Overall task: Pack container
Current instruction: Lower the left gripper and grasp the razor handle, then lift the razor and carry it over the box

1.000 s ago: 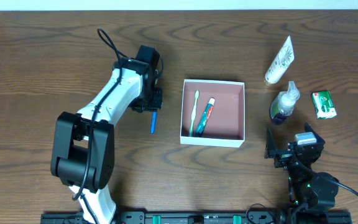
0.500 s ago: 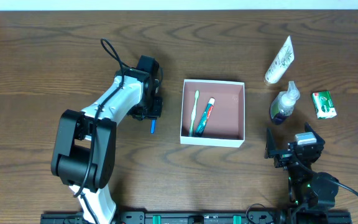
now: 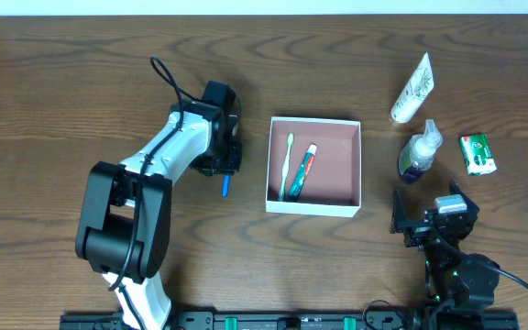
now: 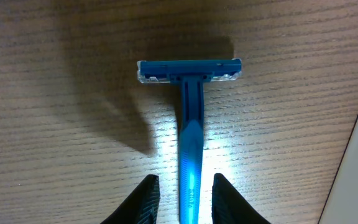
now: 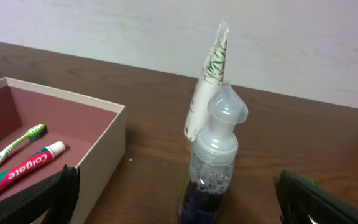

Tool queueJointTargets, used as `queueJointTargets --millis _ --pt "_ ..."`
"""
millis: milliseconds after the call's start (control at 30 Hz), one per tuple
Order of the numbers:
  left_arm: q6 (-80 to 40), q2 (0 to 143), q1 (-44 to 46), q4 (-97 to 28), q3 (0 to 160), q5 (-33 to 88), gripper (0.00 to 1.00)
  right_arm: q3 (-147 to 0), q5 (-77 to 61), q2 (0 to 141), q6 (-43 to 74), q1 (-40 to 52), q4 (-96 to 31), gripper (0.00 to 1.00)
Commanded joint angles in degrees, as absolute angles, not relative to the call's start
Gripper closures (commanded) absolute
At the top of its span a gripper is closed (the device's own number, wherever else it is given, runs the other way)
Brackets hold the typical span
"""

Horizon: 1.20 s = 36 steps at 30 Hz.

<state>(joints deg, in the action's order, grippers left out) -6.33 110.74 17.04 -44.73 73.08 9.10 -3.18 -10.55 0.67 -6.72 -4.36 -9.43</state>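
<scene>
At table centre, the container (image 3: 312, 208) is seen, open-topped, with a toothbrush (image 3: 287, 167) and a toothpaste tube (image 3: 304, 172) already laid inside. Just left of it, a blue razor (image 4: 189, 70) is laid flat on the wood table (image 3: 62, 92), head away from the left wrist camera. The left gripper (image 4: 185, 190) is set over the handle, jaws a little apart, one on each side. A gap is seen on both sides, so no clamp is shown. At near right, the right gripper (image 3: 425, 213) is held spread wide and empty, facing a pump bottle (image 3: 418, 154) and a white tube (image 3: 413, 87). A green packet (image 3: 477, 153) is left at far right.

Likely step: the razor is being grasped.

Risks:
- The thin handle could be nudged or spun if one finger lands first.
- The head-heavy razor could be tilted or dropped from an end grip.
- The container's white wall, just right of the razor, could be clipped or shoved on a low carry.
</scene>
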Motion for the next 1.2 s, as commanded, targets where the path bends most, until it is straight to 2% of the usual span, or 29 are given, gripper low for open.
queueJointTargets --millis 0,667,833,1167 --pt "-5.58 111.61 17.17 -44.80 72.84 9.87 0.71 -2.90 -10.55 0.30 -7.38 -3.68 -9.47 0.01" --pt "-5.61 115.20 17.21 -44.40 72.86 9.89 0.71 -2.90 -10.55 0.30 -7.38 -3.68 -9.47 0.01" --pt "-5.63 115.20 17.21 -44.47 72.95 9.89 0.94 -2.90 -10.55 0.30 -7.38 -3.68 -9.47 0.01" --pt "-6.59 110.56 17.15 -48.82 80.47 9.87 0.94 -2.90 -10.55 0.30 -7.38 -3.68 -9.47 0.01"
